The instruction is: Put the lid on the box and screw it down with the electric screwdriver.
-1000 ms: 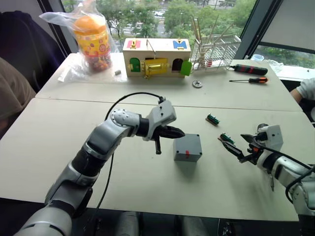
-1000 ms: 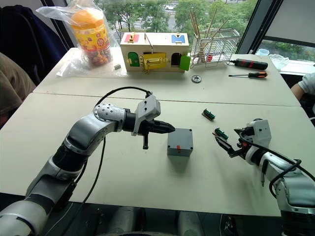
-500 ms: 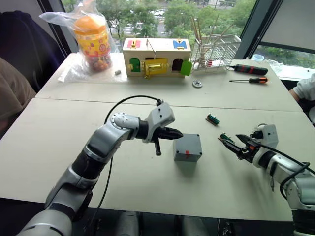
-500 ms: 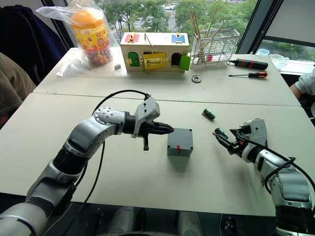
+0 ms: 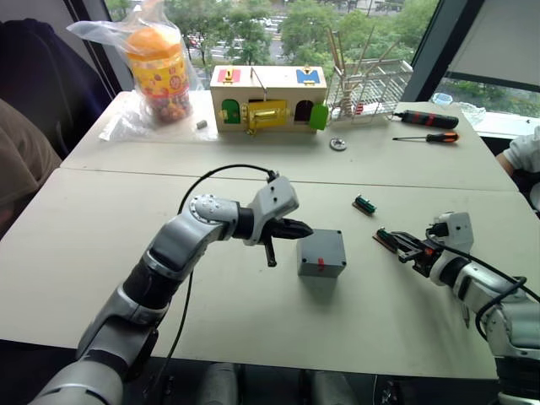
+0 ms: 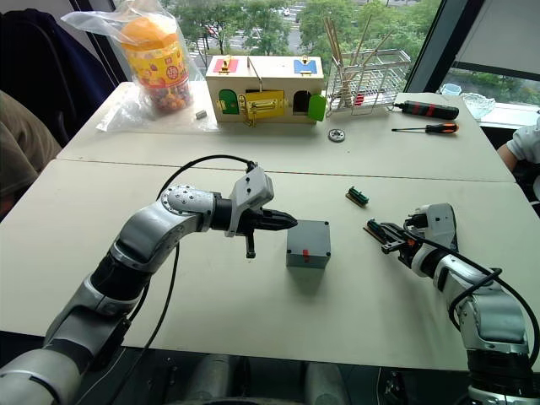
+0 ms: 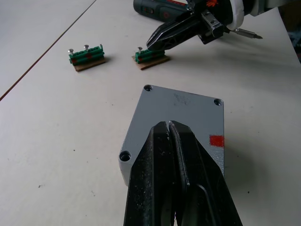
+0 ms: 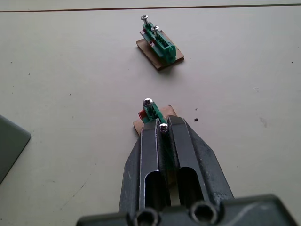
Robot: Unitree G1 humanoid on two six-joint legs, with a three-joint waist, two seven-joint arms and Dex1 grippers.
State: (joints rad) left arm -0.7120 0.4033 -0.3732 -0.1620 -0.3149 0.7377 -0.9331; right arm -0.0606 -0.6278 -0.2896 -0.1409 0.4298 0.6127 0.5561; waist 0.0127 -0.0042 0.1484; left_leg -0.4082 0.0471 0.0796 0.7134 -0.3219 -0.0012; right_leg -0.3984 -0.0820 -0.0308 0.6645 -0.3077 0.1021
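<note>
The grey box [image 5: 321, 253], a red mark on its side, stands mid-table. A flat grey lid [image 7: 181, 117] with corner screw holes covers its top. My left gripper [image 5: 309, 229] is shut and empty, its tips [image 7: 169, 126] just over the box's left edge. To the right, my right gripper [image 8: 160, 126] is shut on a small green screw holder [image 8: 151, 113] that lies on the table, with a screw between its tips. The electric screwdriver [image 7: 157, 8] lies behind that gripper, mostly hidden, and its thin bit [image 7: 245, 33] sticks out.
A second green screw holder [image 5: 364, 204] lies further back. Along the far table stand a wooden box with coloured doors [image 5: 268, 101], a wire rack [image 5: 367, 89], two hand screwdrivers [image 5: 426, 118], a metal ring [image 5: 338, 144] and a bagged orange jar [image 5: 156, 63]. A person's sleeve [image 5: 525, 152] is at the right edge.
My right gripper has slid forward over the nearer green screw holder and closed on it. The left arm and the box have not moved.
</note>
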